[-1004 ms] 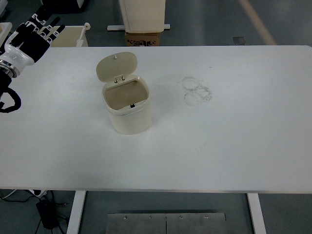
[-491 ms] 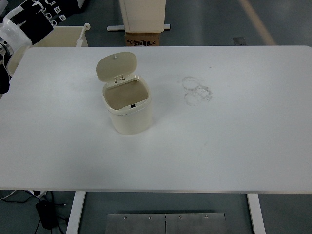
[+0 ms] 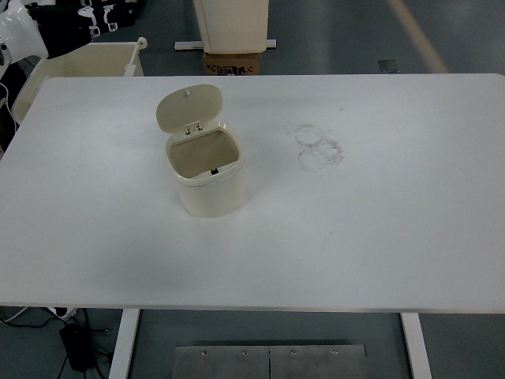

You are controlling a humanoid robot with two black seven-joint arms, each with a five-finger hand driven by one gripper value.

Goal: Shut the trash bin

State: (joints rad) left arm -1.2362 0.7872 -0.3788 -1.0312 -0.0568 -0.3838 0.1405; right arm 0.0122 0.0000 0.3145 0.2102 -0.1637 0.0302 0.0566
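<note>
A small cream trash bin (image 3: 208, 180) stands on the white table (image 3: 363, 237), left of the middle. Its oval lid (image 3: 188, 107) stands up open at the back hinge, and the inside looks empty. My left hand (image 3: 55, 22) shows only in part at the top left corner, black with a white wrist, raised well away from the bin. The right arm is out of view.
Faint ring-shaped marks (image 3: 318, 148) lie on the table to the right of the bin. Beyond the far edge stand a cream open container (image 3: 87, 59), a cardboard box (image 3: 231, 62) and a white cabinet (image 3: 231, 22).
My left hand has moved up and away toward the top left corner, off the table area. The bin and its lid have not moved.
</note>
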